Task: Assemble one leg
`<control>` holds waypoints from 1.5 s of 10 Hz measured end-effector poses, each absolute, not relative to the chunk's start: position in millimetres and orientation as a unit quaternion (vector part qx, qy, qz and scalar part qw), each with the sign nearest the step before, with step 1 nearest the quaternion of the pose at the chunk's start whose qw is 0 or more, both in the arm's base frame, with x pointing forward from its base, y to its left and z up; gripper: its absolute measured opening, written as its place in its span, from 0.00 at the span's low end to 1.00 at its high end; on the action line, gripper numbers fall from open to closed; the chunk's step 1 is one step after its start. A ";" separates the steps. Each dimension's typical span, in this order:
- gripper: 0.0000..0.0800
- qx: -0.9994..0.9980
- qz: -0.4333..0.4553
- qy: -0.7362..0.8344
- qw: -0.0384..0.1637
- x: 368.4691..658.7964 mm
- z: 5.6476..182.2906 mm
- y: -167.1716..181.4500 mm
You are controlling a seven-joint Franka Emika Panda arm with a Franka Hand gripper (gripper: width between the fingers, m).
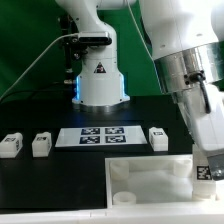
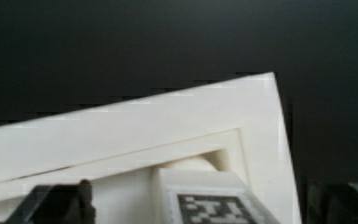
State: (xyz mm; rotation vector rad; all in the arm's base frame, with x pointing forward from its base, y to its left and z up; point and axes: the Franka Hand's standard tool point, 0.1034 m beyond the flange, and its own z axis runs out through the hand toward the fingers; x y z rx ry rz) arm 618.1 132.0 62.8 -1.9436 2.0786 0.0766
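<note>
At panel corner, leg sits inside wide-spread gripper, untouched.

You were in a robotics lab, and the bench itself showed it. Well away from the fingers, the marker board lay flat on the black table (printed tags on it, nothing else). Beyond that board stood the arm's white base, marked with a warning triangle and lit blue low down, against a green backdrop. Between the fingers, the leg wore a tag too.
</note>
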 end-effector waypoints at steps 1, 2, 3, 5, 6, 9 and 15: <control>0.80 -0.717 0.047 0.683 0.130 615.8 65.9 129.5; 0.81 -0.792 0.042 0.598 0.111 619.3 71.7 124.3; 0.81 -0.829 0.033 0.547 0.109 621.7 74.2 122.8; 0.81 -0.885 0.022 0.452 0.110 620.3 72.3 122.0; 0.81 -0.909 0.023 0.402 0.103 618.1 71.4 122.5; 0.81 -0.987 0.015 0.154 0.038 627.0 80.9 127.8; 0.38 -0.959 0.024 0.279 0.038 625.0 78.4 125.8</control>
